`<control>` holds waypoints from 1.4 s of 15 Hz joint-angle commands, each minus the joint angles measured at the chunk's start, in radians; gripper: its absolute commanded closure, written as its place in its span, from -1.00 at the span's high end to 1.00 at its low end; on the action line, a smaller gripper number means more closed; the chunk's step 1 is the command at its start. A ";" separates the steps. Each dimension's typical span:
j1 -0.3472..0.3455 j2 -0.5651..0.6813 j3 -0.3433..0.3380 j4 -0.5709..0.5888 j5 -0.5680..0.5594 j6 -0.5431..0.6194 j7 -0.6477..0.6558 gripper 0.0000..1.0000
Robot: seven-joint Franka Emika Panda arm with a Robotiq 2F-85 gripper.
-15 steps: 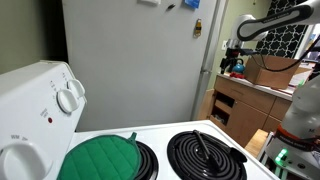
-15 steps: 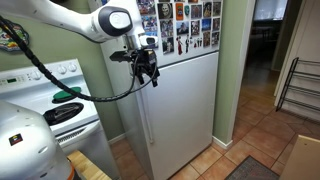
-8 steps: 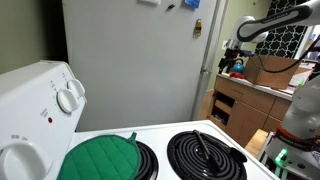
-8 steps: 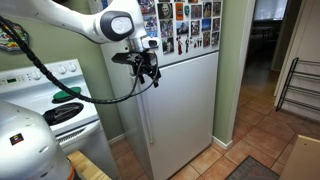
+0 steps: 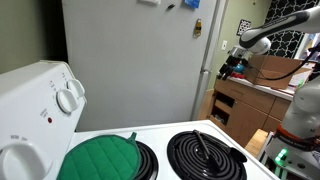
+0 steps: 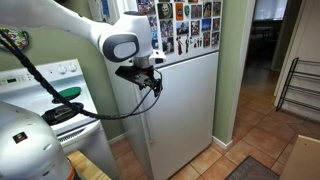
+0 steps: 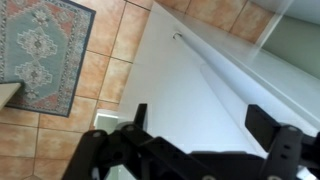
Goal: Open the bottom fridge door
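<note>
Showing in wrist view: gripper [image 7: 200, 116] fingers spread, bottom fridge door [image 7: 185, 70] beyond.

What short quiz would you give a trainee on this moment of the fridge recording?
1. True or false: the bottom fridge door stands wide open.
2. In an exterior view, what lies on a burner of the stove? A) a green pad B) a frying pan C) a kettle
3. Fill in: in the wrist view, the gripper has its fingers ___ (apart / pressed together).
Key: 1 false; 2 A; 3 apart.
</note>
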 commanded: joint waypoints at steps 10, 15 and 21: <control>0.227 0.026 -0.247 -0.073 0.592 0.093 -0.766 1.00; 0.196 0.073 -0.200 -0.054 0.776 0.047 -1.062 1.00; 0.109 0.141 -0.118 -0.033 0.916 -0.006 -1.257 0.24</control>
